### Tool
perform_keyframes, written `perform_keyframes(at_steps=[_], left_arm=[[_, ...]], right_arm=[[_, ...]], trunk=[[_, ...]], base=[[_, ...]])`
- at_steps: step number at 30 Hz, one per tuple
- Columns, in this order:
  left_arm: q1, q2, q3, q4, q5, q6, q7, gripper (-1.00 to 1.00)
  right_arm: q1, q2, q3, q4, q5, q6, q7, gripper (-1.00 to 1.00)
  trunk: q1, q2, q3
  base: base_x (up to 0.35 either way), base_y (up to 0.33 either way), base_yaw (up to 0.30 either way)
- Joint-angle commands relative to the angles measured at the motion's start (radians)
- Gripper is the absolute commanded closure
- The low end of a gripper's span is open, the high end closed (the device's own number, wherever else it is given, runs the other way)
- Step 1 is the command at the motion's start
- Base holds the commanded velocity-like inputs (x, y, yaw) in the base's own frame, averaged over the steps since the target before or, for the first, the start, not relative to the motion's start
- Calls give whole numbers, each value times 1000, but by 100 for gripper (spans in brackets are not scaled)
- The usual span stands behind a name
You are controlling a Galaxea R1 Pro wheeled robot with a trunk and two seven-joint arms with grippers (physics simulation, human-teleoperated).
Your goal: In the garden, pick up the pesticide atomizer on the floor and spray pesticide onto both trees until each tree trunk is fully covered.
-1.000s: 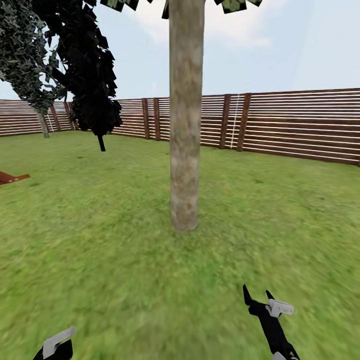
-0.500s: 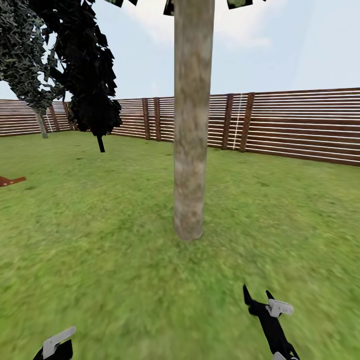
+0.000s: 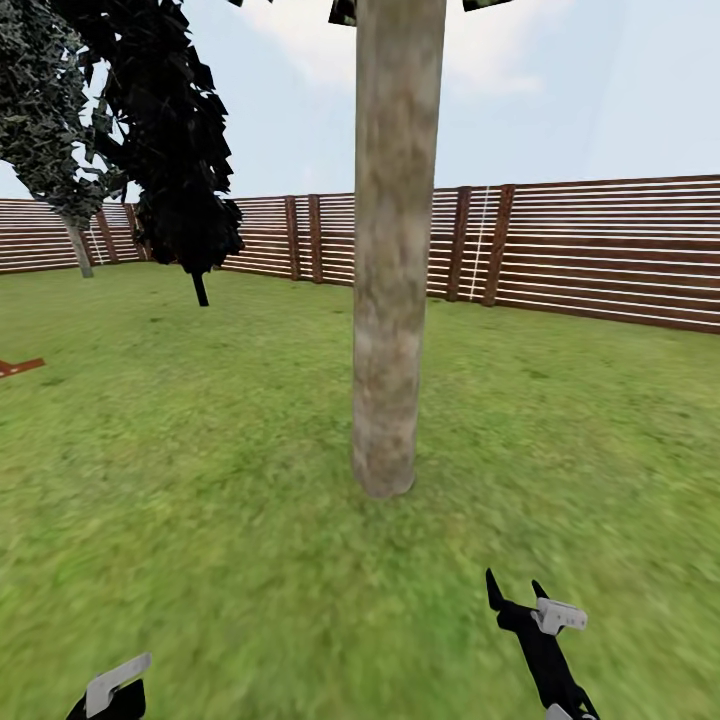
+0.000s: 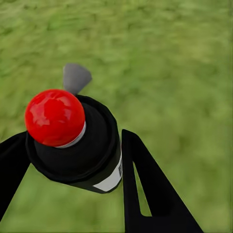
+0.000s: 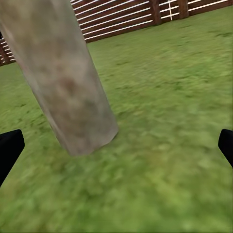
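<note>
Atomizer (image 4: 73, 141), seemingly upright, red cap up, in left gripper (image 4: 68, 165).

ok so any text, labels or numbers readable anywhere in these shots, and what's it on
No readable text in any view.
Pesticide atomizer, held in the left gripper: a pale label patch low on its black body, shown edge-on, with no legible characters.
Tree trunk, wooden fence and lawn: no signs, numbers or markings.
</note>
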Motion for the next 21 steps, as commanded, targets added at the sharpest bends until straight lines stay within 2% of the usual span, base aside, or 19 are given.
perform_keyframes(at_steps=[1, 21], left_arm=[[0, 0, 0, 0, 0, 0, 0, 100], [0, -1, -1, 0, -2, 2, -1, 100]], right_arm=[[0, 0, 0, 0, 0, 0, 0, -100], [0, 0, 0, 0, 0, 0, 0, -100]], trunk=[[0, 0, 0], [0, 0, 0]], base=[[20, 1, 0], [1, 0, 0]])
